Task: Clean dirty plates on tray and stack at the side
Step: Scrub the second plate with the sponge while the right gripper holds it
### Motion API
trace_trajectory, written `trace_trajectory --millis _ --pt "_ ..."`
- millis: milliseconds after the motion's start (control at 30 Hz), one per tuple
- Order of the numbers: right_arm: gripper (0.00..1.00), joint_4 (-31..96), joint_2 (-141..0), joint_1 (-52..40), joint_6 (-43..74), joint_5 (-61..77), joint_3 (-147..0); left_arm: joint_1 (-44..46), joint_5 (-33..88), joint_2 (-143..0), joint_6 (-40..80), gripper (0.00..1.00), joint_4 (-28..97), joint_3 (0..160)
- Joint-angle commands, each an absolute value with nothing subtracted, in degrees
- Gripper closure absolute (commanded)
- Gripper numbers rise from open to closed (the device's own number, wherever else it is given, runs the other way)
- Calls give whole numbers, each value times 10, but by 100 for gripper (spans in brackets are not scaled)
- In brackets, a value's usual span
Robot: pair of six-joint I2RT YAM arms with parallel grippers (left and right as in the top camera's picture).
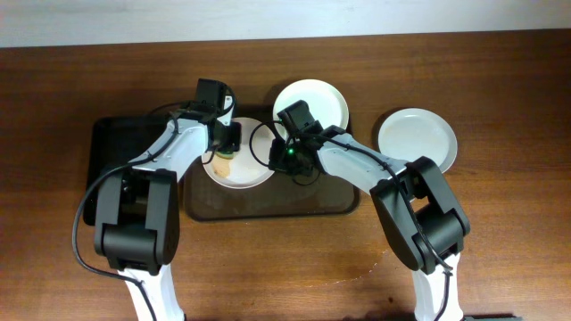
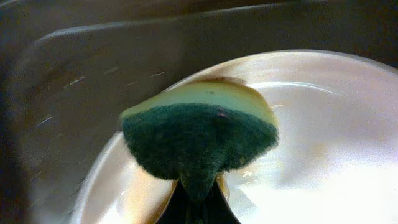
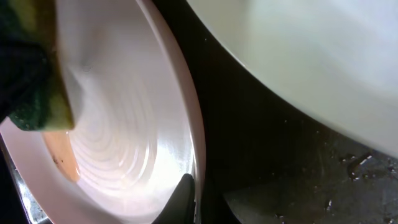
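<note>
A white plate (image 1: 243, 175) lies in the left half of the brownish tray (image 1: 268, 207). My left gripper (image 1: 228, 143) is shut on a green and yellow sponge (image 1: 223, 161) and presses it onto that plate. In the left wrist view the sponge (image 2: 199, 137) rests on the plate (image 2: 323, 124) in front of the jaws (image 2: 198, 199). My right gripper (image 1: 287, 157) is shut on the plate's right rim (image 3: 189, 193). An orange smear (image 3: 62, 152) shows beside the sponge (image 3: 31, 81). A second plate (image 1: 312, 100) sits at the tray's back right. A third plate (image 1: 417, 138) lies on the table to the right.
A smaller black tray (image 1: 111, 143) lies left of the brown tray, under my left arm. The tray floor (image 3: 280, 174) between the two plates is wet and dark. The wooden table (image 1: 500, 232) extends right and front.
</note>
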State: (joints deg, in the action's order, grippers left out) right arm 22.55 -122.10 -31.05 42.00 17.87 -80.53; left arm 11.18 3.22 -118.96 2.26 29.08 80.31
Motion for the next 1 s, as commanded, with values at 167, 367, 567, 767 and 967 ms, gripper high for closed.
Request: trace_trajectory --millis 167,367,567,767,967 --pt "96 236 -1241 -319 393 180 -799 103 29 -1212 20 100 257 811" --pt "96 236 -1241 -319 393 180 -799 103 -163 -1212 128 99 359 811" --pt "96 236 -1241 -318 393 181 -799 103 75 -1212 3 100 526 811" --pt "96 231 -1241 -318 381 193 -799 102 196 -1212 37 100 444 811" --pt "96 231 -1241 -318 380 193 -799 102 -144 -1212 169 99 404 811"
